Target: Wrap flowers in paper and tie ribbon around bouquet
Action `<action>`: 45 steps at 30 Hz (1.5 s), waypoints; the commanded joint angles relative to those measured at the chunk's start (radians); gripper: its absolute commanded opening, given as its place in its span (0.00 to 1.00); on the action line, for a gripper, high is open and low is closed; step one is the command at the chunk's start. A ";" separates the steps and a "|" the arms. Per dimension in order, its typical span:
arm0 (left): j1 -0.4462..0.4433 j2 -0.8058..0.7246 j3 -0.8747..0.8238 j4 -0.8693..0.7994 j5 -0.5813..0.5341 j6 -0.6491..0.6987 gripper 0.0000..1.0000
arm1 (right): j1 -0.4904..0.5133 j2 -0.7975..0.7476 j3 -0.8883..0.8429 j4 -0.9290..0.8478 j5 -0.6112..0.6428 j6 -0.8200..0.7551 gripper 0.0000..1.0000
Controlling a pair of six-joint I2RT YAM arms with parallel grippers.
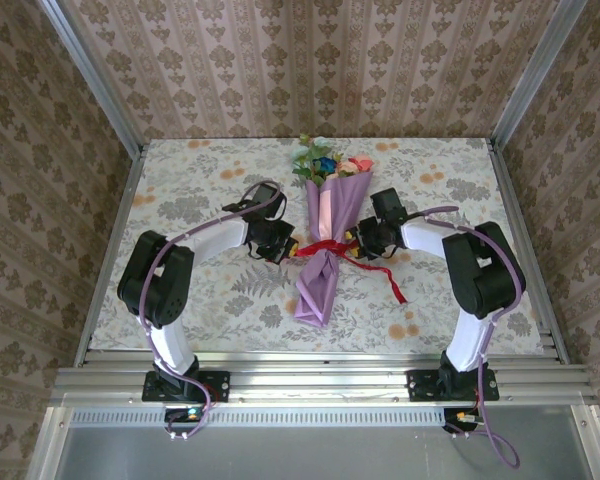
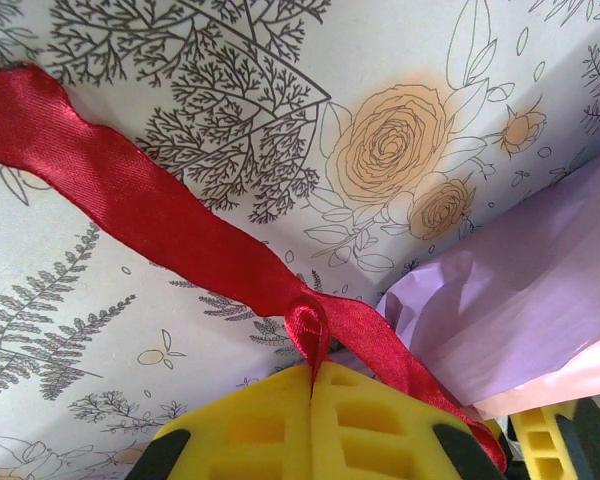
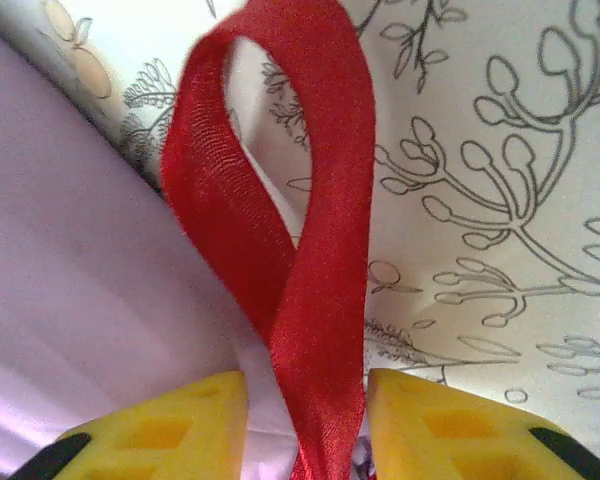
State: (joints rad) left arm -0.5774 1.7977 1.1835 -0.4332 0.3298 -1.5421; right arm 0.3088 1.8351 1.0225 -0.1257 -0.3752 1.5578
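Note:
The bouquet [image 1: 325,215] lies mid-table, a lilac paper [image 1: 318,285] cone with the flowers [image 1: 323,160] poking out of its far, wide end. The red ribbon [image 1: 325,247] crosses its waist, and one loose end [image 1: 392,285] trails off to the right. My left gripper [image 1: 285,247] sits just left of the waist. In the left wrist view it [image 2: 311,372] is shut on a small fold of ribbon [image 2: 130,190], beside the paper [image 2: 520,300]. My right gripper [image 1: 360,243] is just right of the waist. Its jaws [image 3: 308,385] stand apart, open, with a ribbon loop [image 3: 310,250] running between them, the paper [image 3: 80,300] at left.
A floral tablecloth [image 1: 200,180] covers the table. Patterned walls with metal frame posts [image 1: 100,90] close in the left, right and back sides. A metal rail [image 1: 320,378] carrying both arm bases runs along the near edge.

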 commanded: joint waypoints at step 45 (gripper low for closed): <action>0.163 -0.055 -0.032 -0.159 -0.077 0.249 0.00 | -0.094 -0.173 -0.113 -0.063 0.203 -0.065 0.00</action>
State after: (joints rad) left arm -0.4278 1.7748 1.1698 -0.5560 0.2726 -1.3193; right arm 0.2283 1.6878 0.9222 -0.1833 -0.2157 1.5177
